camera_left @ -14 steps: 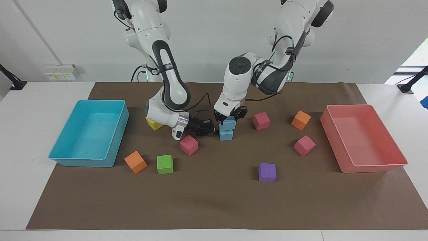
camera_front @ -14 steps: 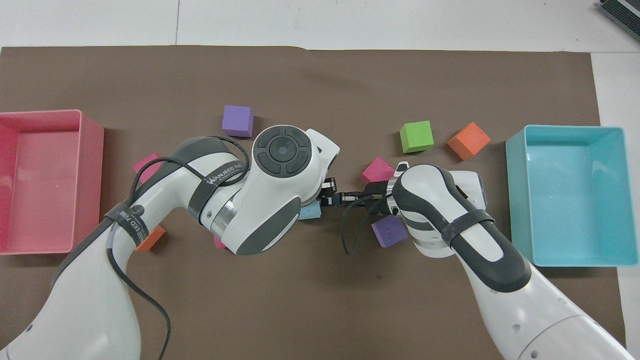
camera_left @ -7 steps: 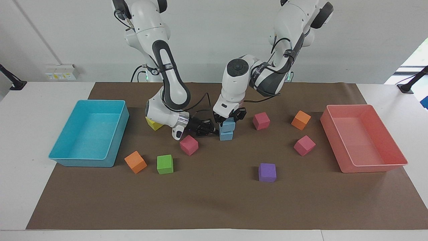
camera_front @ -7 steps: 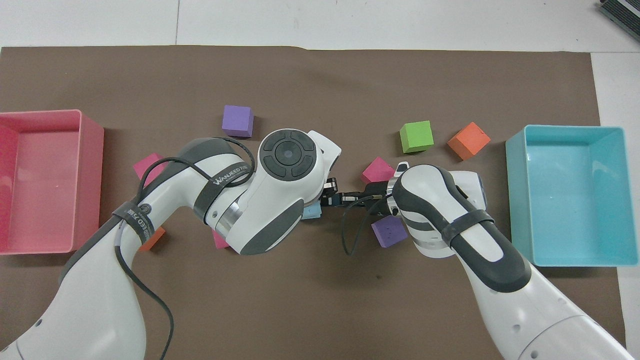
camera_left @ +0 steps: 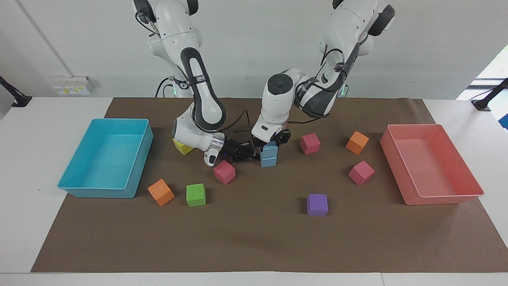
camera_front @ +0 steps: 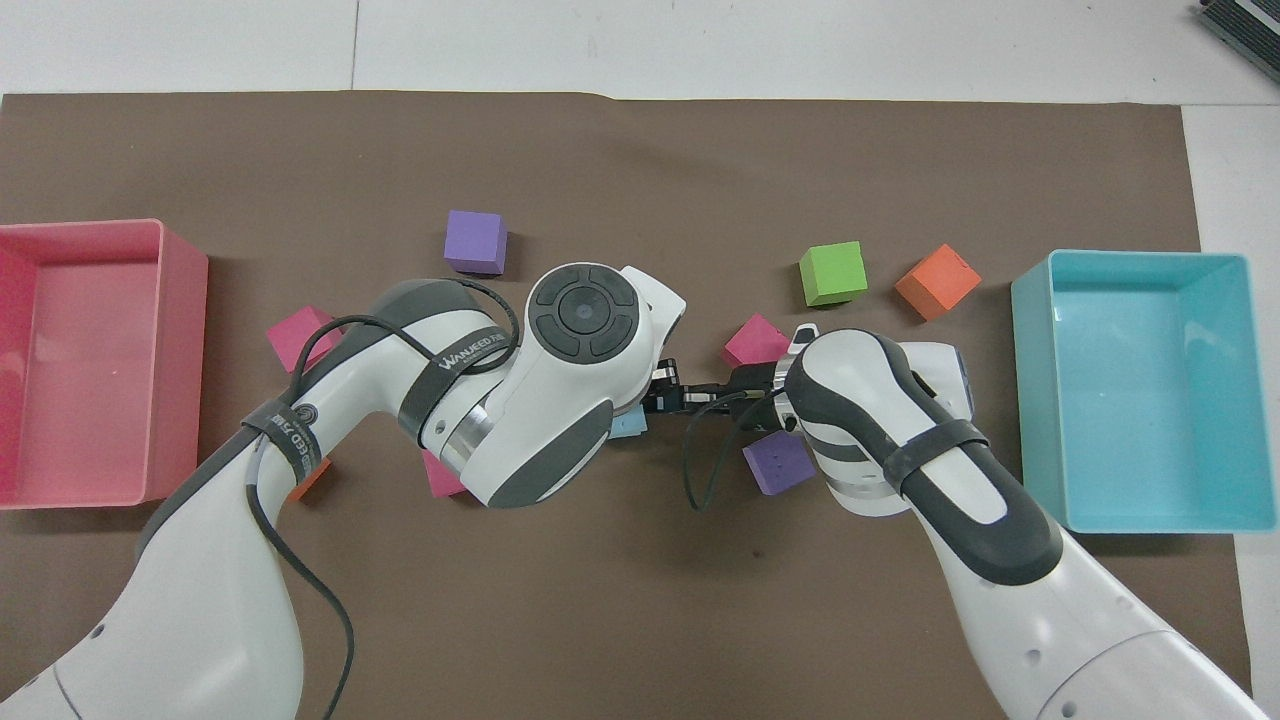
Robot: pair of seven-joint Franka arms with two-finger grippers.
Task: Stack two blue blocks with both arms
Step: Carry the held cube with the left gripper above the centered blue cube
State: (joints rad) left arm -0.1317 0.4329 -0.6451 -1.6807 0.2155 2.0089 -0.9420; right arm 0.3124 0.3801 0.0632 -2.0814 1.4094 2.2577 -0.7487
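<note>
**blockhead22:** Two blue blocks [camera_left: 269, 156] sit one on the other mid-tabletop [camera_left: 254, 238], just beside the pink cube [camera_left: 224, 172] and a bit nearer the robots. The upper one sits slightly skewed on the lower. Which tool matters next?

**armwatcher:** Left tool [camera_left: 271, 140], I'd say. It comes straight down on the upper block and is clamped on it. Right tool [camera_left: 249, 153] lies flat on the right arm's side, tips together, touching the lower block or just beside it, can't tell which. So I'd guess release upward, away from the stack.
</note>
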